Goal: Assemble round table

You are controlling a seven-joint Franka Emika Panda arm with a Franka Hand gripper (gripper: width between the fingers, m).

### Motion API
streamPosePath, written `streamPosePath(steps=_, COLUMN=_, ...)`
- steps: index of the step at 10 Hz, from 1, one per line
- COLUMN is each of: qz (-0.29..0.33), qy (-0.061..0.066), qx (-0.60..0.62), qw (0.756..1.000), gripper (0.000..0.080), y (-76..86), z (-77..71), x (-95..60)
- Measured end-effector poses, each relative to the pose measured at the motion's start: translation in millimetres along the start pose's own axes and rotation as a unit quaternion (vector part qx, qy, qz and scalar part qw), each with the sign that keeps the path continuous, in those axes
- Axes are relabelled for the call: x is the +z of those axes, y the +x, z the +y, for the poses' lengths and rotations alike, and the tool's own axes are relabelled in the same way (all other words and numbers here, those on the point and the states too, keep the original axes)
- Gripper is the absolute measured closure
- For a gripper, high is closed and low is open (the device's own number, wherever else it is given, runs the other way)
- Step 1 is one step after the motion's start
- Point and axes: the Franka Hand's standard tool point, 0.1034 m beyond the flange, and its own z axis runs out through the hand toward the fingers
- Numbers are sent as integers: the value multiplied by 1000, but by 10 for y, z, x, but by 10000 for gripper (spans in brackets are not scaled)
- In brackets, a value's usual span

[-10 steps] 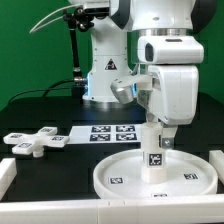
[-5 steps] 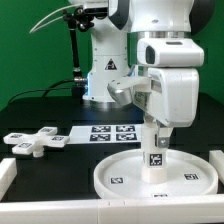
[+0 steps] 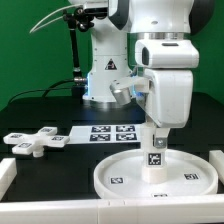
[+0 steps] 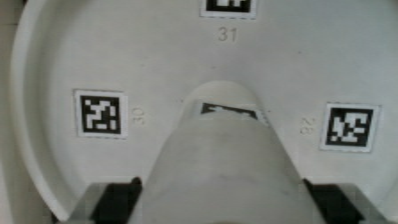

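**Between the jaws: leg, standing on the disc**

Gripper (image 3: 155,136) is clenched on the short cylinder leg (image 3: 155,162). In the wrist view both finger pads (image 4: 118,200) sit against opposite sides of it, no gap visible. The leg hangs straight below the jaws, upright, with one tag facing the exterior camera. Its lower end is at about the middle of the round disc (image 3: 115,172). I can't tell from either view whether it is fully seated.

The disc lies flat directly under the jaws, rim up. Tags (image 4: 102,112) on its face sit on either side of the leg, and another is further out past the leg's end.

Around the jaws:
- Cross-shaped foot piece (image 3: 33,142) lies flat on the black table (image 3: 40,112), well apart from the jaws toward the exterior view's left. It touches nothing else.
- Marker board (image 3: 112,134) is behind the disc, between the jaws and the foot piece, close to the disc rim.
- White border rails (image 3: 6,172) run along the table edges, and the front one is just beside the disc rim.
- Robot base (image 3: 105,75) is behind the jaws, well back.

Nothing sits between the jaws and the disc other than the leg. The gripper body hides the top of the leg from the exterior camera.
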Motion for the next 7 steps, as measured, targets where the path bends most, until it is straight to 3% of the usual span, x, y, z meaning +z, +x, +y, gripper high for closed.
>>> streamPosePath(steps=3, qz=2, qy=1, qx=120, qw=993, gripper=378, y=2, z=1, x=-2)
streamPosePath(steps=7, qz=2, qy=1, qx=261, qw=965, gripper=378, y=12, z=3, x=-3)
